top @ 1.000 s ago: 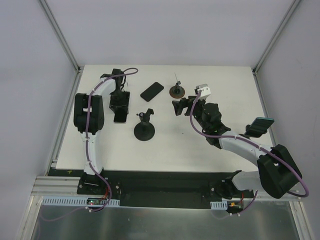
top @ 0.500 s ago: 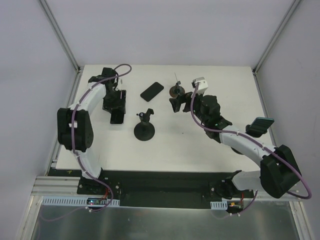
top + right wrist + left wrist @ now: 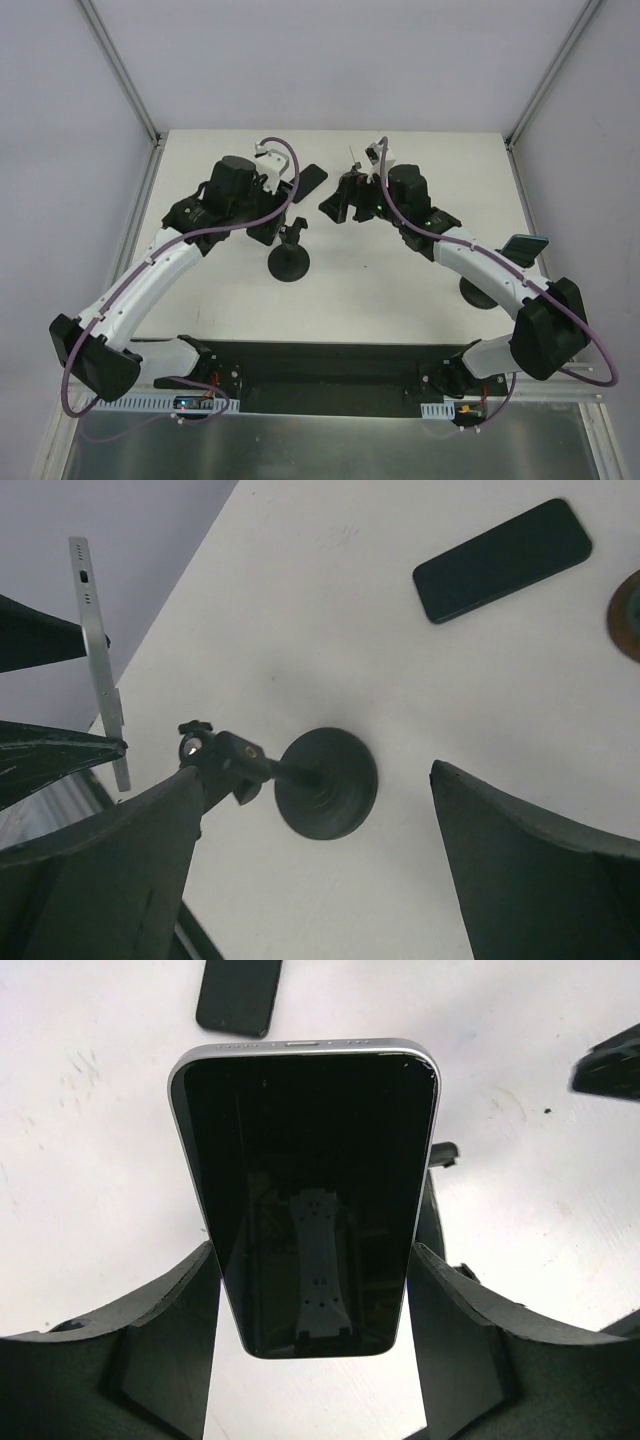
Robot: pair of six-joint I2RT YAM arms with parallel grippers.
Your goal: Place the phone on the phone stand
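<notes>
Now | left gripper (image 3: 312, 1345): jaws clamped on both long edges of the phone (image 3: 310, 1180), mid-frame, above the counter (image 3: 80, 1140) | phone stand (image 3: 300, 775): upright, close beside the phone | right gripper (image 3: 338, 205): jaws wide apart, gripping nothing, upper right of the stand | second phone (image 3: 503, 560): flat, upper middle.

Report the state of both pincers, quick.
Left pincer: closed on the phone.
Right pincer: open, holding nothing.
</notes>
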